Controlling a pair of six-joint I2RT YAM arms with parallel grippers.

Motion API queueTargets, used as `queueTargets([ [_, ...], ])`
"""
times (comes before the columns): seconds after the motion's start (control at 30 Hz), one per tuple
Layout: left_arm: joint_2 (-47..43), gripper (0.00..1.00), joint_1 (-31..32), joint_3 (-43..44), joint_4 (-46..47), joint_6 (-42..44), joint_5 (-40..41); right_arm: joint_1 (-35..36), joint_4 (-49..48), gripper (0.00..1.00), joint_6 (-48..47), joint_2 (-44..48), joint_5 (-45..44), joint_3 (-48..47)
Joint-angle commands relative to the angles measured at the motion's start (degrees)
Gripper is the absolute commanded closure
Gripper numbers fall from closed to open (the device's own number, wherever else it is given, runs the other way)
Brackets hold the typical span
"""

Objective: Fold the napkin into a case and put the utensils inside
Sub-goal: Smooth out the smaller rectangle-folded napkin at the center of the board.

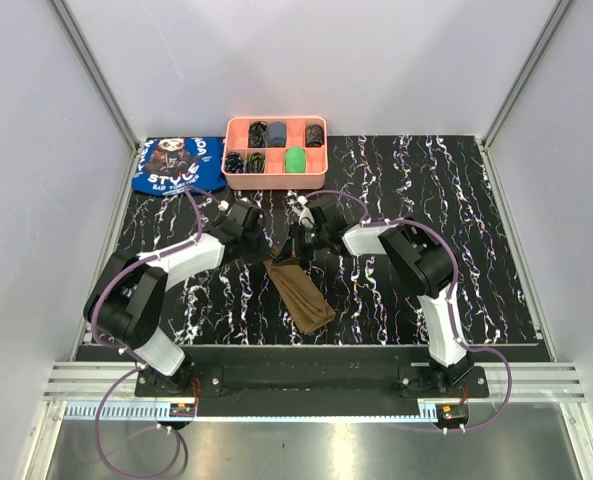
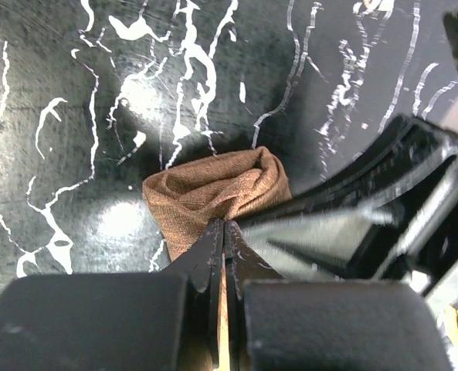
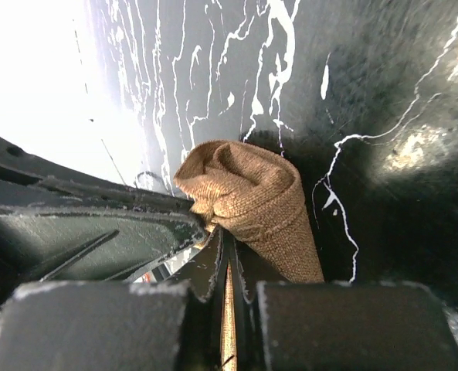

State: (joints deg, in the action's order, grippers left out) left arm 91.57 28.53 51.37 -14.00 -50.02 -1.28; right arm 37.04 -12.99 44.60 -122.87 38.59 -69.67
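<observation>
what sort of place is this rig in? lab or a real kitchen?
Most likely a lab robot cell, not a kitchen: plain white panel walls on aluminium framing enclose a black marbled mat, with staged props like the pink compartment tray.

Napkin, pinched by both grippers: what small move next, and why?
Probably draw the pinched end back over the napkin, folding it: left gripper and right gripper are both shut on its bunched far end, the rest lying flat.
</observation>
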Motion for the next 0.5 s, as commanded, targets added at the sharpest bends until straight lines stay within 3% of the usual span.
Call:
queueTargets([
  [0.0,-2.9,1.0,0.6,-1.2,2.2,-0.7,-2.4,-0.6,-3.5,0.96,1.1,1.8,0.9,-1.7],
  [0.27,-4.1,1.0,1.2,-2.7,2.2,-1.7,-1.7,-0.6,-8.2,0.97,4.3,-5.0,4.8,-4.6],
  [0.37,-3.9,1.0,1.2,-3.7,4.5,-2.2,-3.8,0.0,-5.2,0.96,2.3,-8.7,10.3,-8.5],
  [0.47,-2.0,1.0,1.2,-3.7,5.2,-2.3,-4.8,0.7,2.0,0.93,-2.8,-8.4,8.6,-9.7],
])
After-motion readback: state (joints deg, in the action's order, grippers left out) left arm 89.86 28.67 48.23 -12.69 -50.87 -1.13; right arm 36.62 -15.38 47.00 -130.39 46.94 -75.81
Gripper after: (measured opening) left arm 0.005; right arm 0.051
